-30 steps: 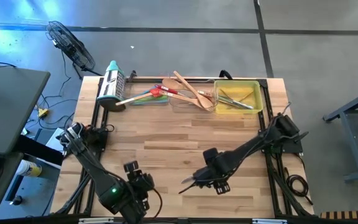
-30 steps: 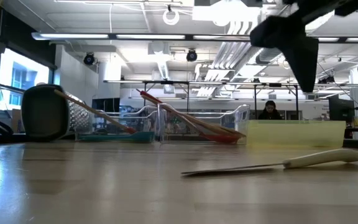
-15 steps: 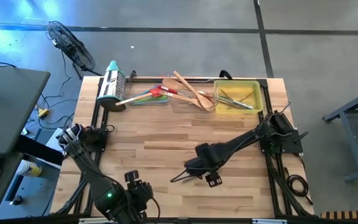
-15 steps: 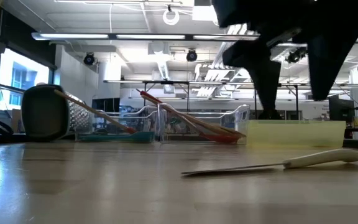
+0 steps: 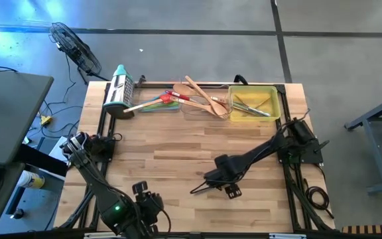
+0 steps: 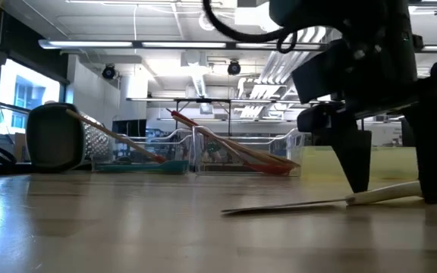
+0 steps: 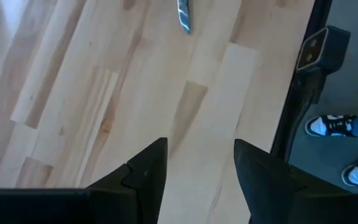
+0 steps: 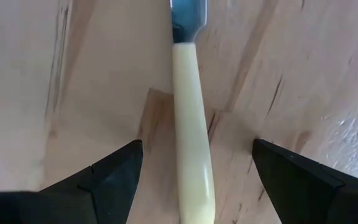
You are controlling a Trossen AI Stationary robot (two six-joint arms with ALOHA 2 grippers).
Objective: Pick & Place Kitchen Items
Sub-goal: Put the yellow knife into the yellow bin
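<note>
A small knife with a cream handle [image 8: 191, 155] and a metal blade [image 5: 198, 189] lies flat on the wooden table, near its front edge. My right gripper [image 5: 221, 184] is open and points down over the handle. One finger [image 6: 355, 163] stands on each side of the handle [image 6: 389, 195] without touching it, tips close to the table. My left gripper [image 7: 197, 162] is open and empty at the table's near edge [image 5: 144, 199]; the knife's blade tip [image 7: 184, 15] shows in its wrist view. Spatulas [image 5: 156, 101] and wooden spoons [image 5: 204, 97] lie in trays at the far edge.
A steel box grater [image 5: 119, 93] lies at the far left. Clear trays [image 5: 194, 109] and a yellow tray [image 5: 275, 99] holding utensils stand along the far edge. Bare wood lies between them and the knife. A person's shoes [image 7: 334, 127] show beyond the table's edge.
My right gripper has come down from well above the table until its fingers stand on either side of the knife's handle. The knife has stayed where it was. My left gripper has drawn back a little toward the near edge.
</note>
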